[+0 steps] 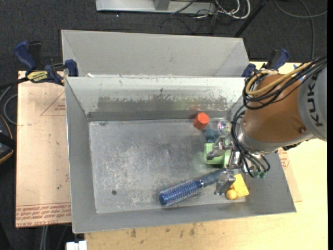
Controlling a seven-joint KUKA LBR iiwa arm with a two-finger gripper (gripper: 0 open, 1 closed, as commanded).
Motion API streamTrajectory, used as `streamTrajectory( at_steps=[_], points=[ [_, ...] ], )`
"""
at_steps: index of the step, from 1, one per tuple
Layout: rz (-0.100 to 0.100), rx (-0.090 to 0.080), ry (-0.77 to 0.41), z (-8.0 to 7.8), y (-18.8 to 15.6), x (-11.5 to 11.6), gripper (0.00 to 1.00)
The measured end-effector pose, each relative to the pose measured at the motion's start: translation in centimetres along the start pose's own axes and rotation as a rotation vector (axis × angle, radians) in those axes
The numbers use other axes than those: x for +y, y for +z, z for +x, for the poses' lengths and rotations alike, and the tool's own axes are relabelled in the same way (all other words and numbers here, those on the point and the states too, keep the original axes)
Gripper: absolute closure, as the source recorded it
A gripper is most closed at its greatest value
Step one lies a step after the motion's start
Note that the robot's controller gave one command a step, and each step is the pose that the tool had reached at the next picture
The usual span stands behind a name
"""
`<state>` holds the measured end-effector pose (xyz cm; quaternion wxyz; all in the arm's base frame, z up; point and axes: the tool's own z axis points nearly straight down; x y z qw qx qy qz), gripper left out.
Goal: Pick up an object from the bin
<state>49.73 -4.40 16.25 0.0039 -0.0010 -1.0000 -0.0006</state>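
We see our gripper [227, 184] low near the bin's [130, 155] front right corner, between a yellow block [238, 189] and the thin end of a blue ribbed-handled tool [182, 190]. Behind it lie a green piece [212, 154] and an orange-red cap [201, 120].

Blue ridged-handled tool [182, 190], lying flat and angled, front right, yellow block [238, 187] just beside
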Motion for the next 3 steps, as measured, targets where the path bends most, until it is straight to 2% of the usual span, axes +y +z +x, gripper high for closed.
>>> streamTrajectory(
  at_steps=[1,2,3],
  points=[
    [0.003,-0.024,-0.168,0.5,8.7,2.0,0.0],
    [0.002,-0.025,-0.17,0.6,8.7,2.0,1.0],
    [0.003,-0.015,-0.235,1.3,-4.3,1.4,1.0]
  ],
)
